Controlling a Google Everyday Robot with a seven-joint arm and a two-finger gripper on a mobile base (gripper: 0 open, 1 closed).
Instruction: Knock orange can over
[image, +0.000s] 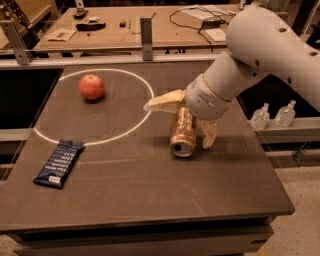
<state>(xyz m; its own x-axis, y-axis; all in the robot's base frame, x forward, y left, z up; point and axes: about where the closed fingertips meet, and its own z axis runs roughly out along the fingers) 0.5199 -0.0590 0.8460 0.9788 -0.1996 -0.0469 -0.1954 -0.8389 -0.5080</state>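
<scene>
The orange can (182, 133) lies on its side on the dark table, its silver top facing the front edge. My gripper (181, 120) is right over the can's far end, open. One tan finger (162, 103) points left above the table and the other (209, 134) hangs down just right of the can. The fingers straddle the can without closing on it.
A reddish apple (91, 87) sits inside a white circle (116, 136) drawn on the table at the back left. A dark blue snack bag (59, 162) lies near the left front. Two small clear bottles (273, 116) stand on a ledge off the table's right side.
</scene>
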